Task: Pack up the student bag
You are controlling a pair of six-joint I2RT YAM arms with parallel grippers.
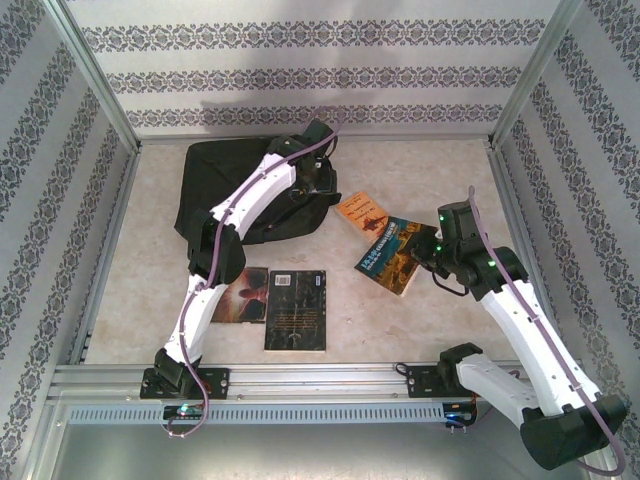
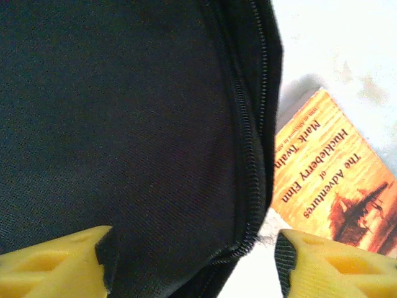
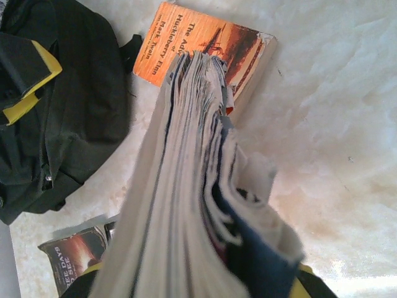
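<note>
The student bag, a black soft backpack, lies flat at the back left of the table. My left gripper hangs over its right edge. In the left wrist view this gripper is open, its yellow fingers either side of the bag's zipper seam, and the right finger is clear of the fabric. My right gripper is shut on a blue-covered book, tilted just above the table. The book's page edges run up from the right gripper.
An orange Huckleberry Finn book lies just right of the bag, between the two grippers. A reddish book and a black book lie side by side near the front rail. Patterned walls and metal posts enclose the table.
</note>
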